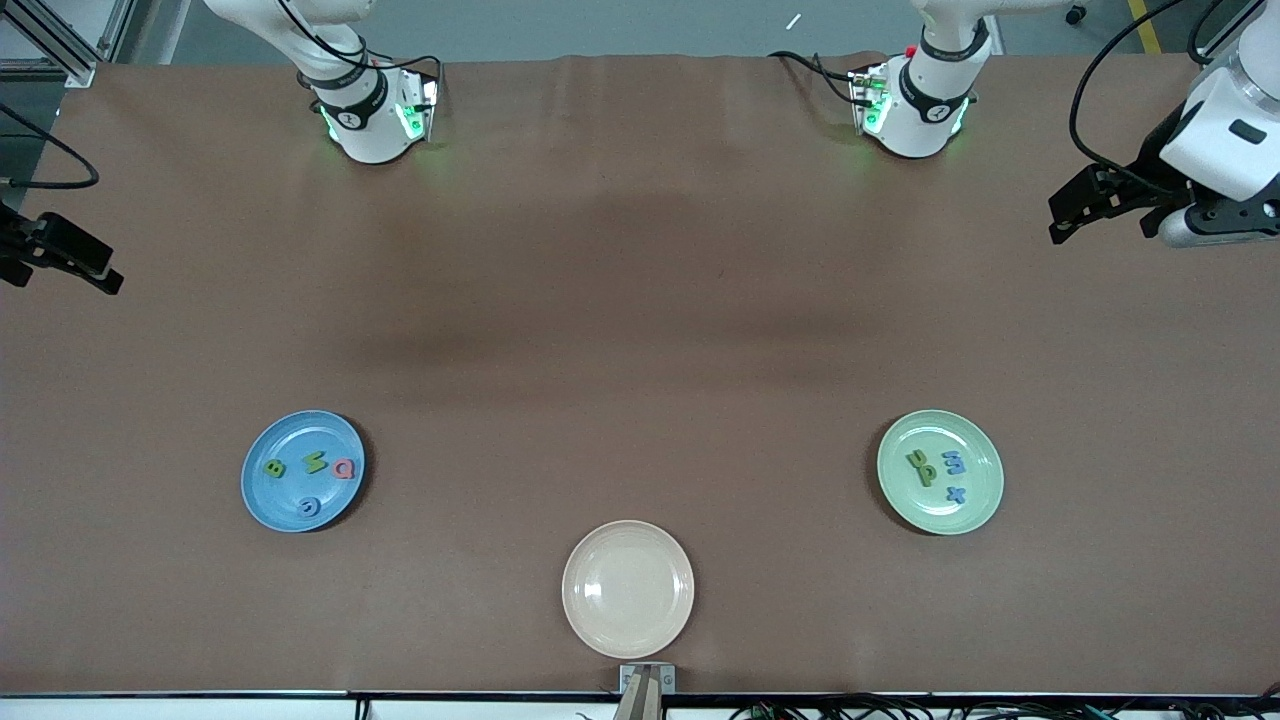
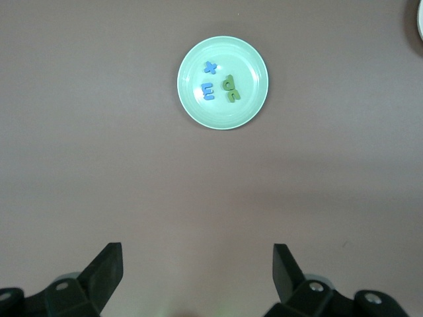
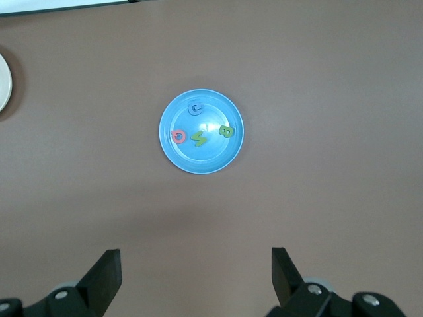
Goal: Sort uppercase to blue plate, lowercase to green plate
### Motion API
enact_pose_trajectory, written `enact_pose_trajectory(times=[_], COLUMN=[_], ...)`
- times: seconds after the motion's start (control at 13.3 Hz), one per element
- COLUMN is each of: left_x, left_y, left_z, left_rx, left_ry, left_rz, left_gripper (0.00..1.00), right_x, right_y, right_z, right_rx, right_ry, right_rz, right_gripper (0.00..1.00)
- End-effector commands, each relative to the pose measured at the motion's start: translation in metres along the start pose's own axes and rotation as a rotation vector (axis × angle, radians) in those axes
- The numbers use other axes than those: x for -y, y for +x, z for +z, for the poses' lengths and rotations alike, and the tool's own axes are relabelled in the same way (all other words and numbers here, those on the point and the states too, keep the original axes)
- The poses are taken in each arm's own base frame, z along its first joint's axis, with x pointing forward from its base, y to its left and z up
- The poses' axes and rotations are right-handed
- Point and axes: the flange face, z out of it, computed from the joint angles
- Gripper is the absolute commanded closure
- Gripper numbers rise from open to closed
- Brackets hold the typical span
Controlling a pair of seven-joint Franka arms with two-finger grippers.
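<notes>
1. The right gripper [image 1: 62, 258] hangs in the air over the bare table [image 1: 640, 300] at the right arm's end; the arm waits. Its fingers [image 3: 106, 274] stand wide apart and hold nothing.
2. The blue plate [image 1: 262, 500] lies on the table well apart from those fingers, out ahead of the gap between them in the right wrist view.
3. Four capital letters lie in the blue plate: a green B [image 1: 273, 468], a green N [image 1: 315, 462], a pinkish-red Q [image 1: 345, 467] and a blue C-like letter [image 1: 310, 507]. The blue one lies nearer to the front camera than the other three. None of them touches a finger.
4. The beige plate [image 1: 590, 620] lies between the two coloured plates and nearer to the front camera than either. Only its edge shows in each wrist view, off to the side of the fingers.
5. The green plate [image 1: 975, 505] lies toward the left arm's end, well apart from the left fingers and out ahead of their gap.
6. Four small letters lie in the green plate: a green n [image 1: 916, 459] touching a green p [image 1: 928, 474], a blue m [image 1: 953, 463] just beside them, and a blue x [image 1: 957, 492] nearer to the front camera.
7. The left gripper [image 1: 1075, 212] hangs over the bare table at the left arm's end; this arm waits too. Its fingers [image 2: 107, 267] stand wide apart, clamped on nothing.
</notes>
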Motion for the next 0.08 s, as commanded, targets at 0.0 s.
enact_pose_trajectory(times=[0.0], left_x=[-0.0061], left_y=[-0.0017], left_z=[-0.0075], left_rx=[-0.009], left_ry=[-0.005], left_rz=[0.008], left_gripper=[0.00], right_x=[-0.0040], right_y=[-0.0021], right_z=[0.0006], right_rx=[-0.004], right_ry=[0.003], right_rz=[0.005], right_gripper=[0.00])
